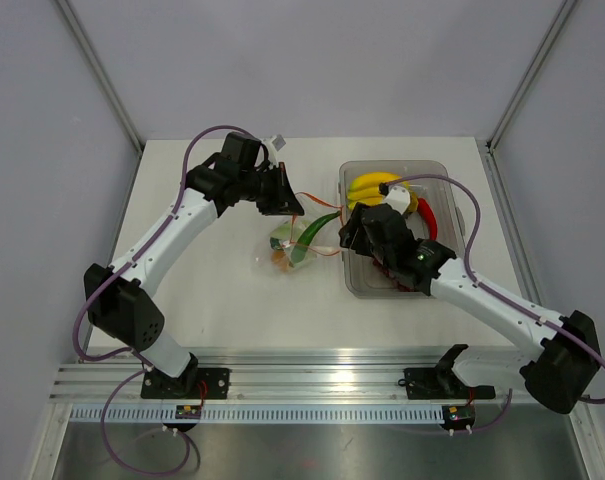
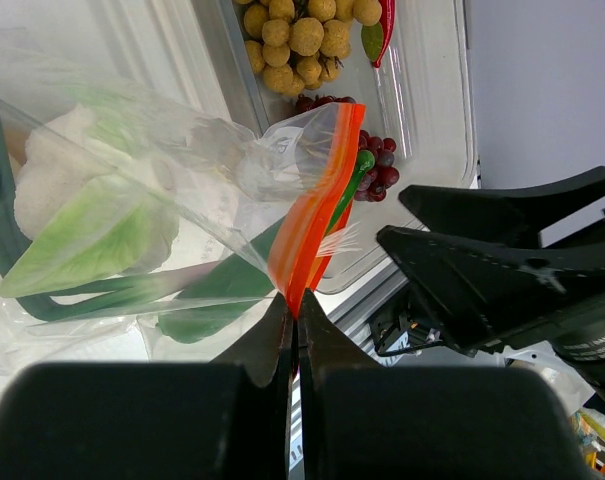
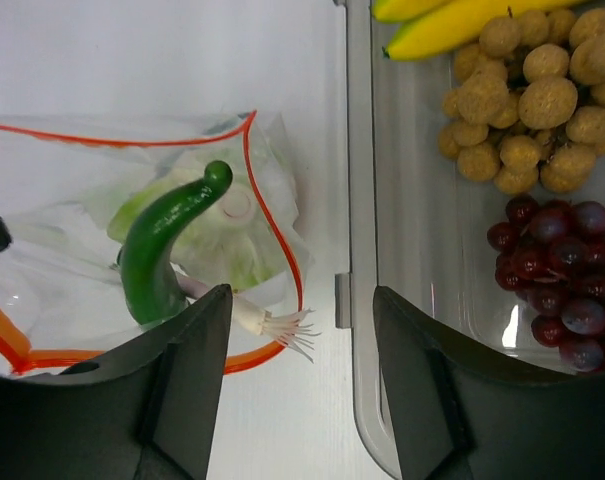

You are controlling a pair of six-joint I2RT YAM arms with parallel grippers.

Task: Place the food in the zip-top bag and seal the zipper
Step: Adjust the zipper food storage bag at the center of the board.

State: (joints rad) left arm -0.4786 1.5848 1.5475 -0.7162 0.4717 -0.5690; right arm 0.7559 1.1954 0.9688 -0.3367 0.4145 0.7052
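The clear zip-top bag [image 1: 294, 243] lies mid-table with its mouth open toward the tub. Its red zipper [image 2: 312, 215] is pinched in my left gripper [image 2: 293, 318], which is shut on the strip and holds the mouth up. In the bag are a green vegetable [image 3: 160, 248], leafy greens [image 2: 92, 240] and a white spring onion [image 3: 272, 322] whose roots poke out. My right gripper [image 3: 300, 375] is open and empty, over the gap between the bag's mouth and the tub. Bananas [image 1: 374, 187], brown ball cluster [image 3: 527, 110], dark red grapes [image 3: 552, 285] and red chilli [image 1: 428, 221] lie in the tub.
The clear rigid tub [image 1: 354, 281] stands right of the bag, its left wall [image 3: 360, 250] close to my right fingers. Grey enclosure walls and an aluminium rail [image 1: 312, 380] border the white table.
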